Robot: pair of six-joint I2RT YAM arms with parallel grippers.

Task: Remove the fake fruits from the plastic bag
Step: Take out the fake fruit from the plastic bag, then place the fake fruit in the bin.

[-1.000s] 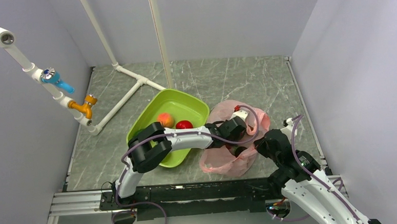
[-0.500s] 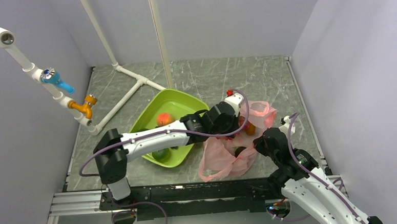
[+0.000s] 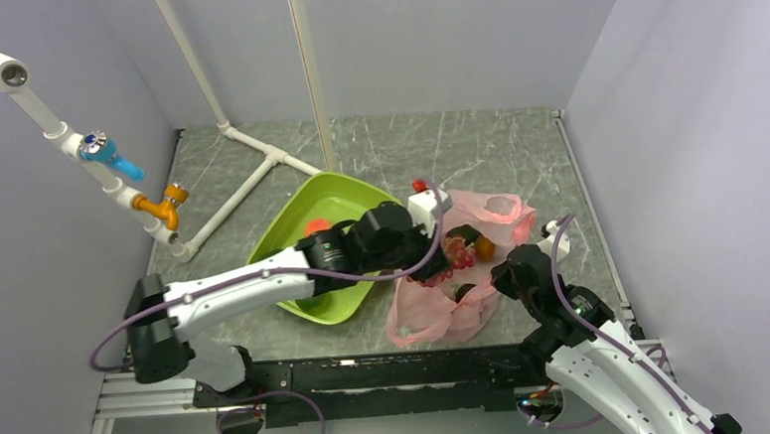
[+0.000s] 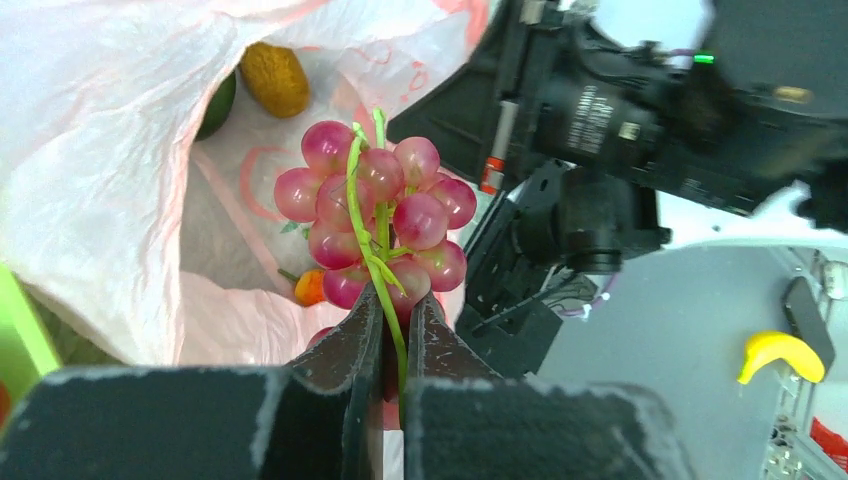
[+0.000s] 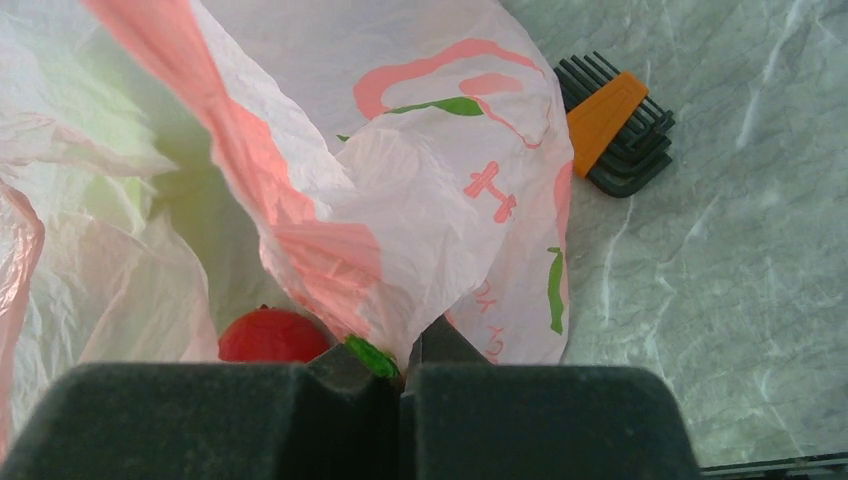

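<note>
- plastic bag: thin film, crinkled, translucent pink-white, with pink and green print.
- grape bunch: glossy moulded plastic; smooth pink-red beads on a smooth green stem.
- red fruit: smooth, glossy.
- tray: lime-green plastic, smooth, slight gloss.
- counter: grey-green stone look, white veins, dull sheen.
- left claw: matt black, grainy, edges scuffed whitish.
- right claw: matt black, finely grained.
- pipes: white plastic, smooth.
- hex keys: dark, matt, in an orange holder.

Print on plastic bag illegible
</note>
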